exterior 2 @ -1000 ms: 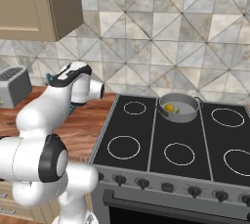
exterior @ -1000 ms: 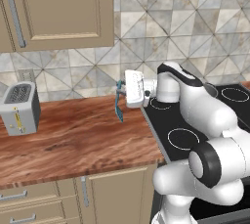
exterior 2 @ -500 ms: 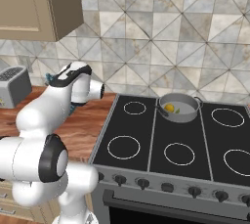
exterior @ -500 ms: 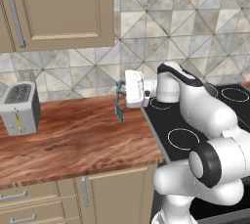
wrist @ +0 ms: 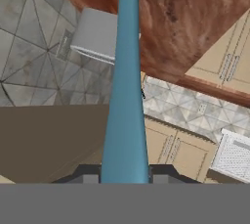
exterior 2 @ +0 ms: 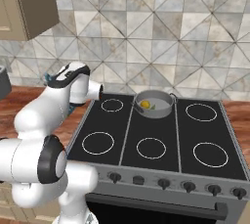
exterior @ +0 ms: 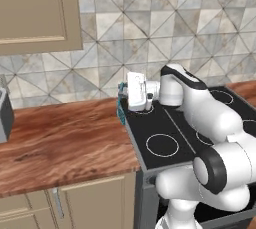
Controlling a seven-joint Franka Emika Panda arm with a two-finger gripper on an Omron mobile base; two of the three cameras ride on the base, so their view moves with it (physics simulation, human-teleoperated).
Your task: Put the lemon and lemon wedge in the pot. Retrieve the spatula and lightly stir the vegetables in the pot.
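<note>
Grip: my gripper [exterior: 121,104] clamps the spatula [wrist: 126,86] | hand at stove's left edge | pot [exterior 2: 155,104], lemon [exterior 2: 145,104] inside, back-centre burner, to my right | handle runs straight out from jaws

Whole scene shifted leftward in both base views, toaster [exterior: 4,115] nearly off frame.

The left base view looks forward and down from behind the arm's left, over the wooden table [exterior: 60,138] and the stove [exterior: 165,133]; the right base view faces the same stove [exterior 2: 156,135] from the right, showing all its burners; the hand view looks closely along the spatula [wrist: 126,96].
</note>
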